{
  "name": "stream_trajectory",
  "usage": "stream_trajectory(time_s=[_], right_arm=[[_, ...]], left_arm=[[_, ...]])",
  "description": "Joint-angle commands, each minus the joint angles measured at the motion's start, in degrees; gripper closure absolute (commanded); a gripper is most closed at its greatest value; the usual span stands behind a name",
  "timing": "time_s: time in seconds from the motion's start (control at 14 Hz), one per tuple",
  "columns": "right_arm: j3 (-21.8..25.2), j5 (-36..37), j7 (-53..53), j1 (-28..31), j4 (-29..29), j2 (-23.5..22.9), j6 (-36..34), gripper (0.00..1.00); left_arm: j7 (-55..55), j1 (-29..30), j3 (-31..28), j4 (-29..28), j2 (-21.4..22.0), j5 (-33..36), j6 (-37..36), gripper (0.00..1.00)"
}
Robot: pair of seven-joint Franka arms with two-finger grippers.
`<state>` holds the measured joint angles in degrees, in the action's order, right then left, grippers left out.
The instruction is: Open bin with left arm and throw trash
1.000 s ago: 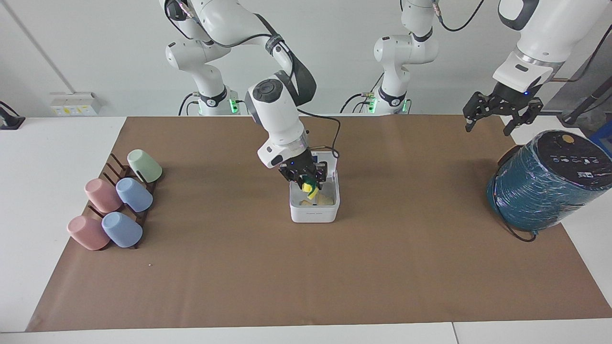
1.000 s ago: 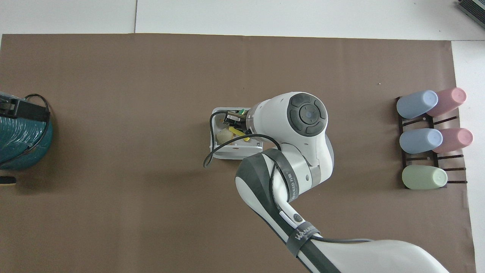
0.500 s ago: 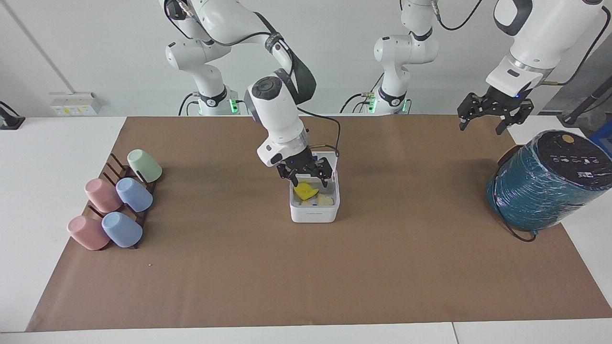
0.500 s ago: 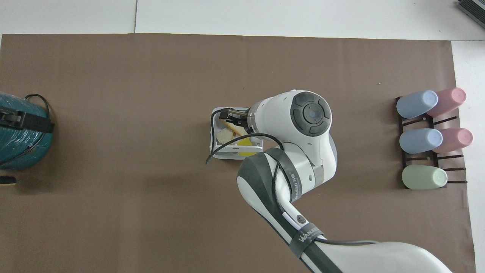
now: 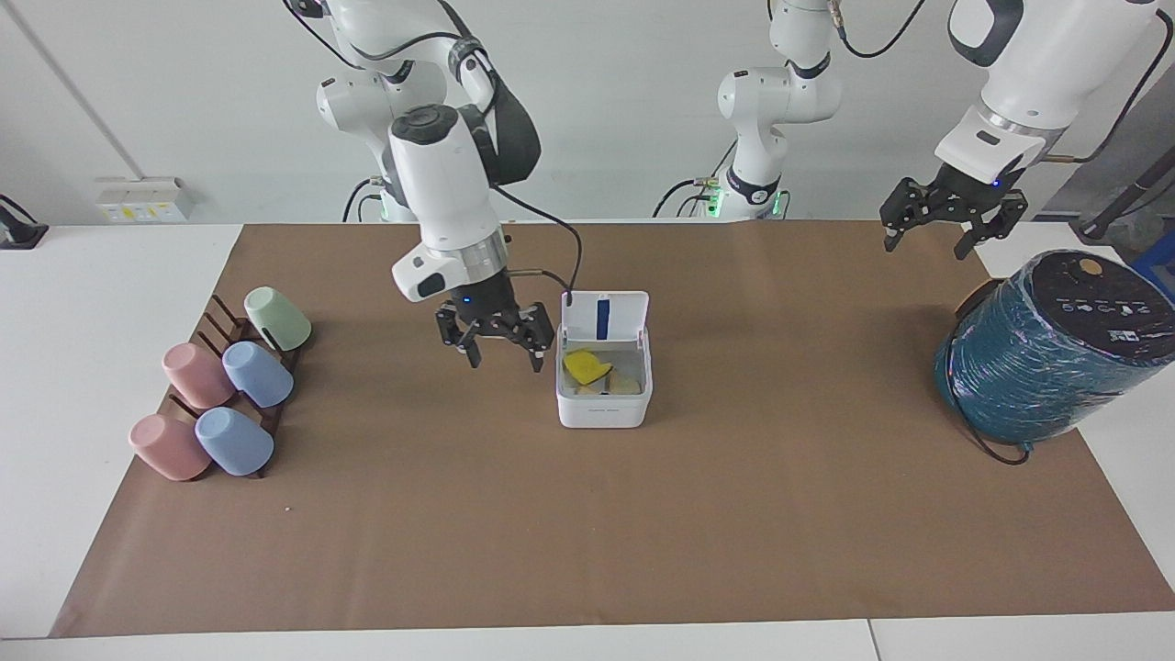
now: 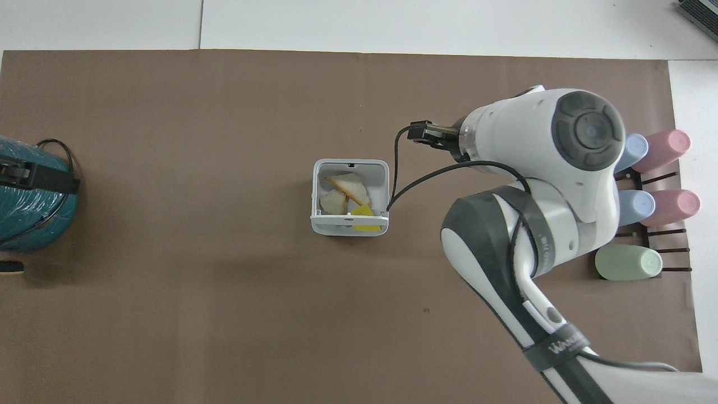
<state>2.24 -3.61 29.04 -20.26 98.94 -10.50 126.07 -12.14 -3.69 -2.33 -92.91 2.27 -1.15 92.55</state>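
The small white bin stands mid-table with its lid raised upright, blue strip showing. Inside lie the yellow sponge piece and the cream wedge scraps. The overhead view shows the bin's rim, two wedges and the sponge. My right gripper is open and empty, raised just beside the bin toward the right arm's end. My left gripper is open and empty, held high over the mat's end at the teal cylinder, waiting.
A big teal-wrapped cylinder lies at the left arm's end of the table. A dark rack with several pastel cups stands at the right arm's end. A black cable hangs from the right wrist near the lid.
My right gripper let the sponge drop into the bin, then pulled out and moved toward the cups. The left gripper stayed almost still.
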Motion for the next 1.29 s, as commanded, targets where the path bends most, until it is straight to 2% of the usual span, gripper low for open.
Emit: stream_trajectory(time_s=[0.0, 0.21, 0.5, 0.79, 1.21], right_arm=[[-0.74, 0.79, -11.25, 7.05, 1.08, 3.98, -5.11, 0.00], [-0.65, 0.88, -15.31, 14.17, 0.82, 6.88, -11.79, 0.00], [-1.36, 1.06, -22.08, 20.69, -0.49, 10.66, -20.05, 0.00], [-0.65, 6.32, -28.07, 21.32, -7.52, 11.02, -33.85, 0.00], [-1.18, 5.28, -27.54, 20.35, -7.36, 11.90, -35.80, 0.00]], left_arm=[[-0.78, 0.87, -0.13, -1.22, 1.42, -1.93, 0.79, 0.00], [-0.61, 0.97, -0.05, -1.05, 1.51, -1.93, 0.18, 0.00], [-0.25, 1.40, -0.05, -1.57, 1.86, -1.75, -1.23, 0.00], [-0.52, 0.88, 0.04, -1.57, 1.78, -1.66, -1.06, 0.00], [-0.52, 0.79, 0.04, -1.57, 1.78, -1.66, -1.06, 0.00]])
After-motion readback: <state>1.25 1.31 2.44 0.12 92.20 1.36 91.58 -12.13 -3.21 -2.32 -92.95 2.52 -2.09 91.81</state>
